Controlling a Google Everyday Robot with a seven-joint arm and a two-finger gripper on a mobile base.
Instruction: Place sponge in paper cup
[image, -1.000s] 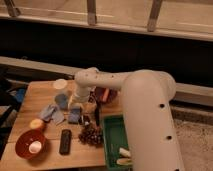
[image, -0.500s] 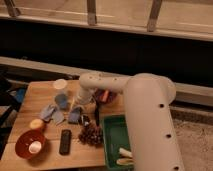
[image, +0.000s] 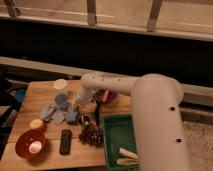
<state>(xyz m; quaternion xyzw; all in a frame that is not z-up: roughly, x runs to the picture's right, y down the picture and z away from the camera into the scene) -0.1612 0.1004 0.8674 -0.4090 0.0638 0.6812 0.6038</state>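
Reading the table (image: 35, 95) from its near edge outward, I had a red bowl (image: 20, 141) with something pale in it at the near left. A black remote (image: 65, 141) lay just beside it, and a green tray (image: 115, 135) holding two pale pieces sat at the near right, tucked against the robot's white arm (image: 155, 120). A dark knobbly cluster (image: 91, 134) sat between remote and tray; I could not name it.

Mid-table, the gripper (image: 75, 111) pointed down, low over the board. Right at its tip was a blue block (image: 71, 118) that I took for the sponge. The two looked to be in contact, and the gripper was nearly shut. I could not tell whether it had hold of the block or merely stood over it. Other blue pieces (image: 50, 112) lay near on the left, so my pick of the sponge was a judgement.

The paper cup (image: 60, 84) stood upright at the far edge, beyond the gripper and slightly left in the view, with a blue piece between them. I judged the coming move would run away from me and a little left, after a lift high enough to clear the rim. The block's long axis I could not make out. Past the table ran a dark wall and a railing (image: 92, 10).
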